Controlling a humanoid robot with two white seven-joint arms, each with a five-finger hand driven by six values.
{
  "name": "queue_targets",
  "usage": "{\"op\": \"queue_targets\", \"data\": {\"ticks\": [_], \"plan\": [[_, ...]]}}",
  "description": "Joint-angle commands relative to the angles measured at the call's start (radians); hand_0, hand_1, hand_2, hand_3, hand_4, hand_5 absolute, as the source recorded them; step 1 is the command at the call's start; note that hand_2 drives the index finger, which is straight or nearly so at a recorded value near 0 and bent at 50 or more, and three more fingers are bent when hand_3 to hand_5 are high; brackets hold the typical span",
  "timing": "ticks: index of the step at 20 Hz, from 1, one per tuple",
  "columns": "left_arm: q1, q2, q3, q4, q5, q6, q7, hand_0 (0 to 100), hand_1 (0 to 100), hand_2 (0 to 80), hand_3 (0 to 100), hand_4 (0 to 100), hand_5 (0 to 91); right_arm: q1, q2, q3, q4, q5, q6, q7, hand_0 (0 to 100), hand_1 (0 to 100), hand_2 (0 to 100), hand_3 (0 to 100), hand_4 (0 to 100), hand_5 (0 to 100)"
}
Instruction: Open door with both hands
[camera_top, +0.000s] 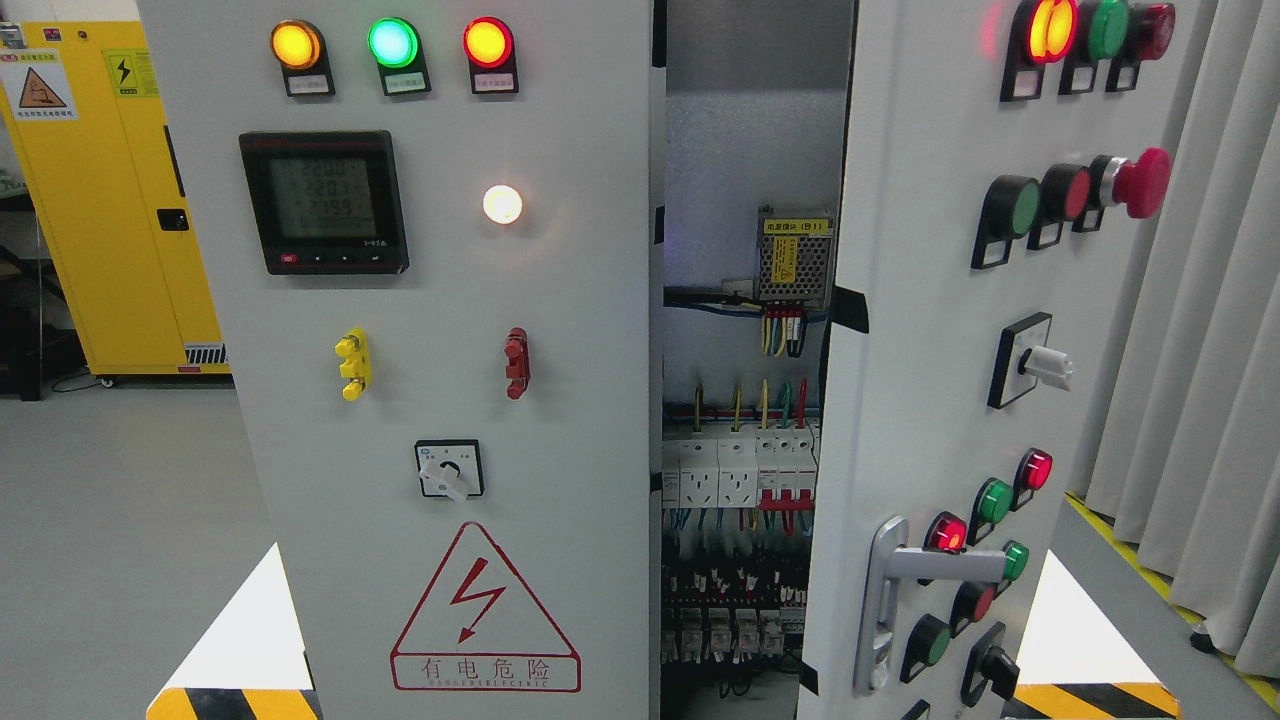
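Grey sheet metal fills most of your view: the left door (440, 380) of the electrical cabinet faces you flat on, while the right door (960, 400) at the right of the frame stands swung partly outward, leaving a tall gap at centre. Through that gap you see the cabinet interior (745, 420), with a small power supply (795, 262) near the top, a row of white breakers (735, 472) at mid height and relays lower down.

On the left door you have 3 lit lamps along the top, amber (296, 45), green (392, 42) and red (488, 42), a digital meter (323, 202) below them, a white lamp (502, 204) beside it, and a red hazard triangle (485, 615) at the bottom. The right door carries a silver lever handle (935, 566) at lower right, sticking out horizontally among red and green buttons, plus a red mushroom stop button (1140, 183) near the upper right.

Neither robot hand appears anywhere in the frame, so you cannot tell the state of their fingers. A yellow cabinet (110, 200) stands at the upper left.
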Motion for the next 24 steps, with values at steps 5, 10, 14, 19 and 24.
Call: {"op": "queue_targets", "data": {"ticks": [5,10,14,19,24], "plan": [[-0.061,0.209,-0.13,-0.46,0.206,0.014,-0.058,12,56,0.0,0,0,0.0,0.003,-0.002,-0.001,0.0,0.0,0.0,0.0,0,50,4,0,0,0],[-0.185,0.195,-0.125,-0.463,0.277,0.075,-0.057,12,56,0.0,0,0,0.0,0.003,-0.006,-0.001,0.0,0.001,0.0,0.0,0,50,4,0,0,0],[-0.285,0.177,-0.127,-0.468,0.303,0.145,-0.057,12,56,0.0,0,0,0.0,0.005,-0.01,-0.001,0.0,0.0,0.0,0.0,0,50,4,0,0,0],[-0.437,0.111,-0.119,-0.458,0.386,0.319,-0.055,12,56,0.0,0,0,0.0,0.005,-0.01,-0.001,0.0,0.0,0.0,0.0,0,50,4,0,0,0],[-0.538,0.072,-0.116,-0.446,0.404,0.363,-0.055,12,56,0.0,0,0,0.0,0.015,-0.01,-0.001,0.002,0.0,0.0,0.0,0,50,4,0,0,0]]}}
